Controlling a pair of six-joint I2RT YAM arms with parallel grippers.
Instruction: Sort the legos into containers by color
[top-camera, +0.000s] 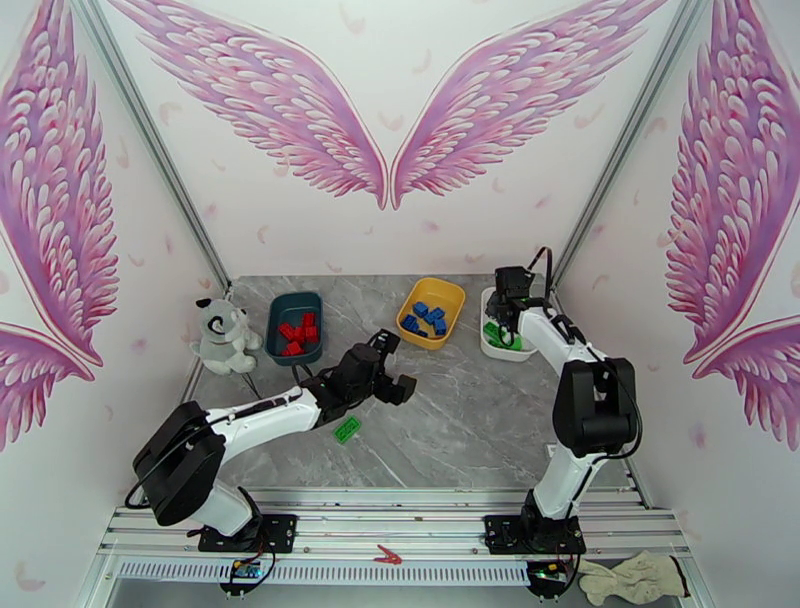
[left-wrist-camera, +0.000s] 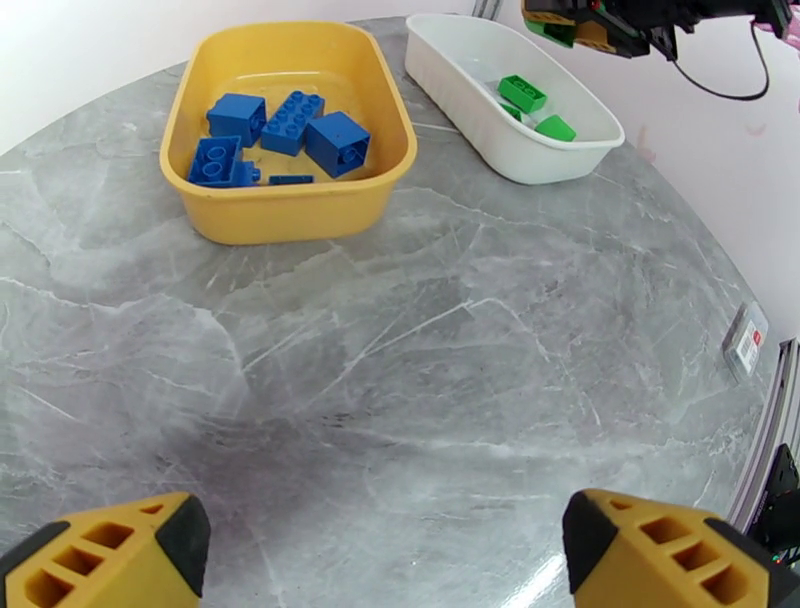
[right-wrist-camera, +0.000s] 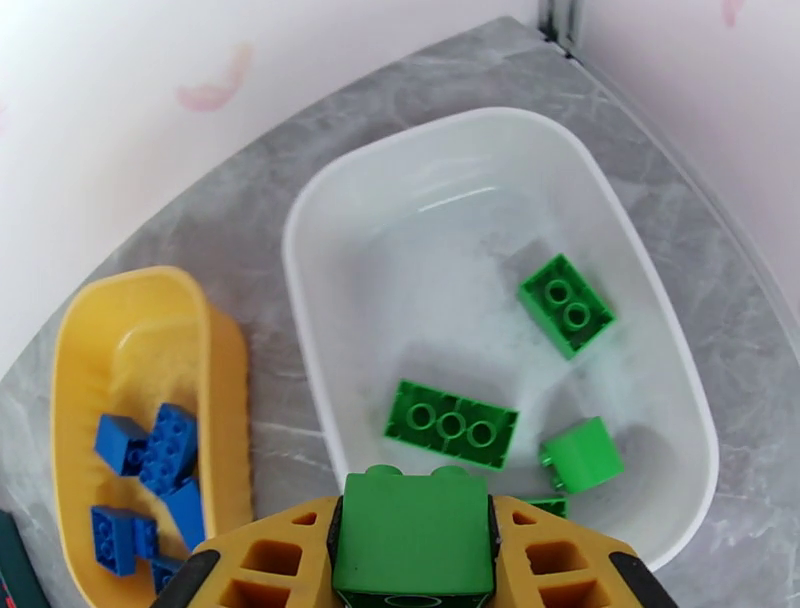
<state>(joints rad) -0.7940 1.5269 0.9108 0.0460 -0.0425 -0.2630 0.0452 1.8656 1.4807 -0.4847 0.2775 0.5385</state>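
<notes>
Green brick (right-wrist-camera: 413, 535) gripped in right claw (right-wrist-camera: 413, 565) above white tray (right-wrist-camera: 292, 270); left claw (left-wrist-camera: 385, 530) spread wide, empty.

Far left: teal tray (top-camera: 318, 300), with a heap of red bricks (top-camera: 298, 333). Middle: yellow tray (left-wrist-camera: 290, 215), with about five blue bricks (left-wrist-camera: 290, 120), jumbled. Far right: white tray (right-wrist-camera: 300, 300), with green bricks (right-wrist-camera: 452, 424) scattered inside, one long, one short, one small block. Held brick (right-wrist-camera: 415, 520), green, pinched in right gripper (right-wrist-camera: 415, 562) above white tray's near rim. Stray brick (top-camera: 347, 431), green, alone, well short of trays.
</notes>
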